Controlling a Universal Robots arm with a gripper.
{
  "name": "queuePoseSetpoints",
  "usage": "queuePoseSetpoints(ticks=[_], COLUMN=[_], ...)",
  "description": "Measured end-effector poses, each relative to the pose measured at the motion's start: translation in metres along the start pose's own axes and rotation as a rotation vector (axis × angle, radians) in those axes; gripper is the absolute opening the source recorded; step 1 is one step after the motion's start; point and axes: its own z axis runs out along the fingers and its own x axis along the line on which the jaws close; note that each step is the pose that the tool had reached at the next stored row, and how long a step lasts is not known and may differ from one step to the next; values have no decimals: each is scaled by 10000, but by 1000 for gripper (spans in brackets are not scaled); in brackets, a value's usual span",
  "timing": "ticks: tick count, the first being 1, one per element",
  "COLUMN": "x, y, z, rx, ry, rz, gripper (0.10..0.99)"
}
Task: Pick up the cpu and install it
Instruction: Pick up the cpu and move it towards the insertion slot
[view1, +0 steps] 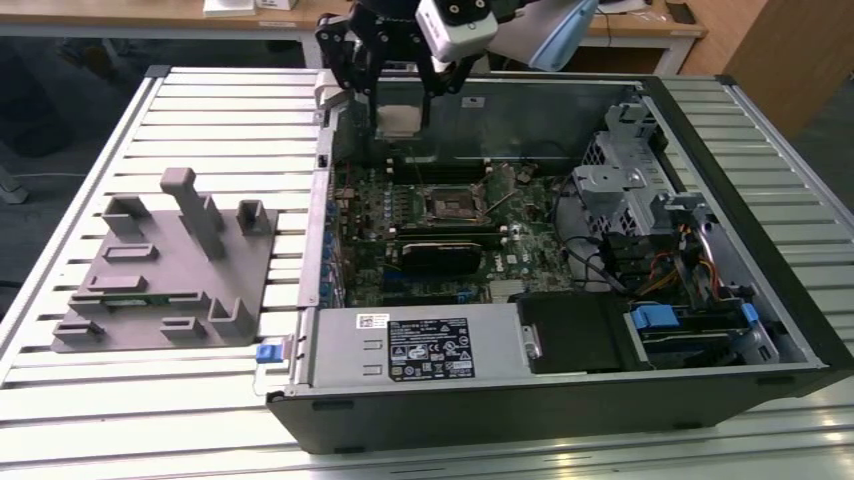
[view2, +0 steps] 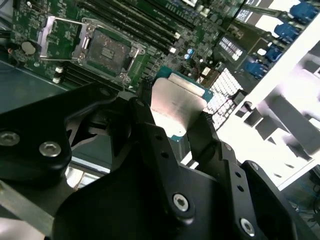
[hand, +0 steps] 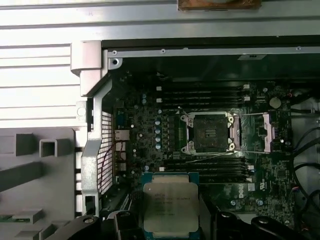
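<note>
The pick-up is done, by the look of it; the black two-fingered gripper (view2: 175, 122) is clamped on the cpu (view2: 177, 105), a thin square chip with a pale silvery metal lid, its dark fingers (view2: 145, 117) pressing two opposite edges. In both wrist views the lid faces the cameras, dull and smooth with faint print; a narrow blue-green board rim shows around it, and I see no bend or damage.

Below it lies the green motherboard (hand: 150, 130); the dark square socket with its metal frame (hand: 208, 132) stands empty, the frame swung open to one side, so the installing is not yet done.

In the exterior view the chip hangs in the air over the far edge of the motherboard, near the far wall of the open black computer case (view1: 561, 400), apart from the socket; beyond the case's side, on the slatted metal table (view1: 214, 110), sits the grey plastic fixture of blocks (view1: 160, 270).
</note>
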Motion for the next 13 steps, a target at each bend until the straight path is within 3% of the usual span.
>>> queuePoseSetpoints(ticks=[13], x=[-201], y=[96], z=[23], rx=[-11], ry=[0], rz=[0], gripper=[533])
